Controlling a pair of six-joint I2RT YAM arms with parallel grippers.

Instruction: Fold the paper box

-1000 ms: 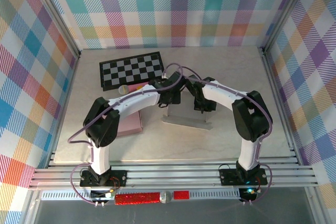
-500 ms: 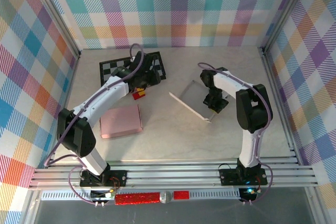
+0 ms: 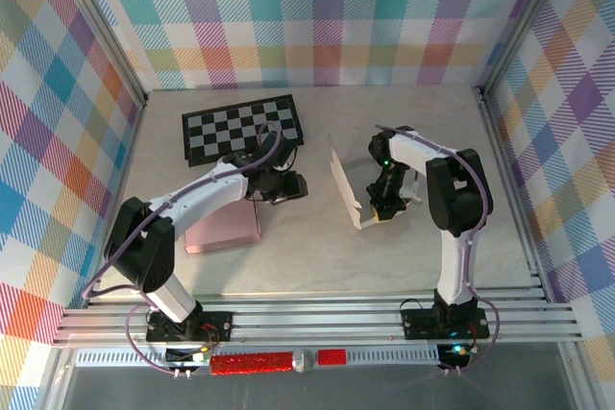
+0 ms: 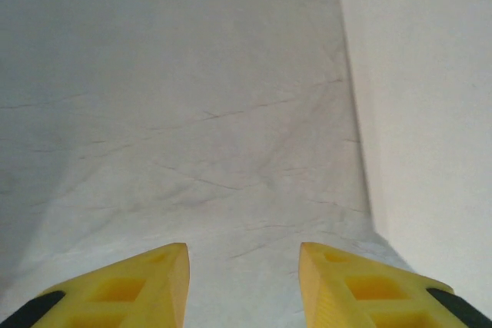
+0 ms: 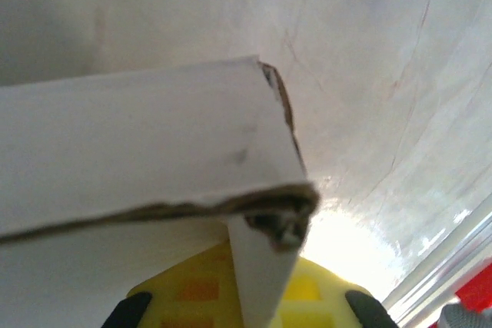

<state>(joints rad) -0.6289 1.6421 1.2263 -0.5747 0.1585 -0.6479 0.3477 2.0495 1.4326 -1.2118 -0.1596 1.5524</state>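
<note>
The paper box [image 3: 343, 180] is an open white cardboard tray lying at mid-table. My right gripper [image 3: 378, 208] is shut on its near wall, by the near left corner. In the right wrist view a torn-edged cardboard flap [image 5: 154, 136] runs down between the yellow fingers [image 5: 192, 289] of that gripper [image 5: 257, 282]. My left gripper [image 3: 293, 186] hovers low just left of the box, apart from it. In the left wrist view this gripper [image 4: 242, 250] is open over bare table, nothing between its fingers, and a white panel of the box [image 4: 430, 113] rises on the right.
A black-and-white chessboard [image 3: 242, 127] lies at the back left. A flat pink pad [image 3: 223, 228] lies under the left forearm. Checked walls and metal rails [image 3: 509, 180] close in the table [image 3: 317, 256] on three sides.
The left arm has swung from the chessboard towards the box, its jaws narrowing. The right gripper has turned the box clockwise on the table and pulled it slightly nearer.
</note>
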